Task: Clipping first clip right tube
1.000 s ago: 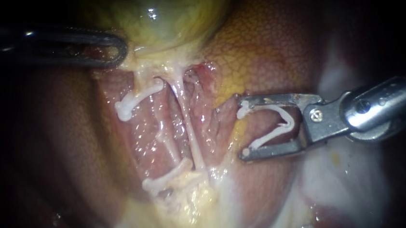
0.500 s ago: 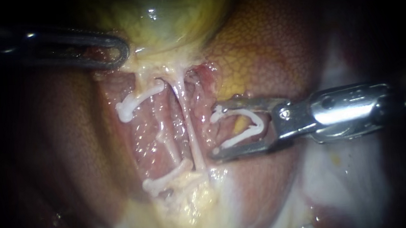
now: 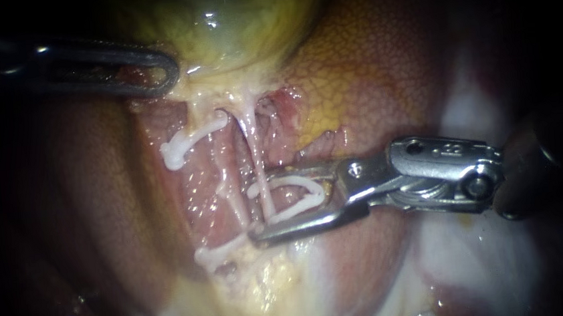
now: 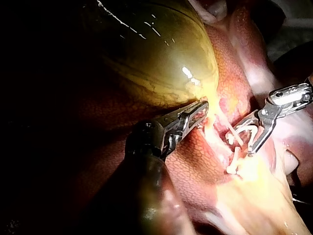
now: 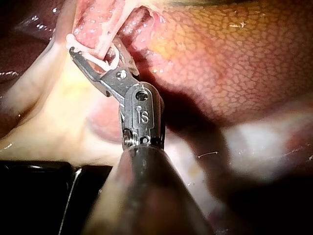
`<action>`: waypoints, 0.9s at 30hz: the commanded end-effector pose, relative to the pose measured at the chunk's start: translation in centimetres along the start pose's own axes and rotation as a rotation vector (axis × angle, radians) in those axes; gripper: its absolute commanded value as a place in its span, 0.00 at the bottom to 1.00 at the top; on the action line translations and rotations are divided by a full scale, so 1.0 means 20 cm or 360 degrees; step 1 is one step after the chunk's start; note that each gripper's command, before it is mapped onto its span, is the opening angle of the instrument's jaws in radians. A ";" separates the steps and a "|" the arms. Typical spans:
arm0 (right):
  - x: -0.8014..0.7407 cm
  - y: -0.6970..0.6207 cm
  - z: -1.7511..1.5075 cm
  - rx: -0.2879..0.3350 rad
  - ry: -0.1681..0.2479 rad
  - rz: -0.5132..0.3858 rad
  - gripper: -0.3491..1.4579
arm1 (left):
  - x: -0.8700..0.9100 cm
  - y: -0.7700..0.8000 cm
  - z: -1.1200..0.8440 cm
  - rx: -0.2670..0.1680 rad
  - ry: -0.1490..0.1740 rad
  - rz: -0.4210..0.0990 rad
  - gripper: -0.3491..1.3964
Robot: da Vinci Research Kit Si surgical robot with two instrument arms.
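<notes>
The yellow-green gallbladder [image 3: 230, 21] lies at the top with the liver [image 3: 368, 71] to its right. My left instrument [image 3: 160, 70] has its jaws shut on tissue at the gallbladder's base, also seen in the left wrist view [image 4: 200, 110]. Two pale tubes run down from there. The left tube [image 3: 226, 182] carries two white clips, an upper clip [image 3: 189, 140] and a lower clip [image 3: 225, 253]. My right instrument [image 3: 258, 205] holds an open white clip [image 3: 298, 193] in jaws that stand wide apart. That clip straddles the right tube [image 3: 260, 173], one leg on each side.
Pale fatty tissue [image 3: 271, 286] spreads below the tubes. White membrane [image 3: 477, 256] lies under my right instrument's shaft. In the right wrist view the liver [image 5: 234, 63] lies beside the jaws, with a dark edge behind the shaft.
My right instrument has moved left with its open clip, from beside the liver edge to around the right tube. The left instrument has held still.
</notes>
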 end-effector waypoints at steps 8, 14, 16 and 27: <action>-0.001 -0.007 0.001 0.0191 0.0041 0.0059 0.44 | 0.000 0.000 0.000 0.0000 0.0000 0.0000 0.00; 0.000 -0.014 0.004 0.0295 0.0048 0.0086 0.43 | 0.000 0.000 0.000 0.0000 0.0000 0.0000 0.00; 0.000 -0.015 0.005 0.0303 0.0045 0.0083 0.42 | 0.000 0.000 0.000 0.0000 0.0000 0.0000 0.00; 0.000 -0.007 0.003 0.0267 0.0054 0.0217 0.15 | 0.000 0.000 0.000 0.0000 0.0000 0.0000 0.00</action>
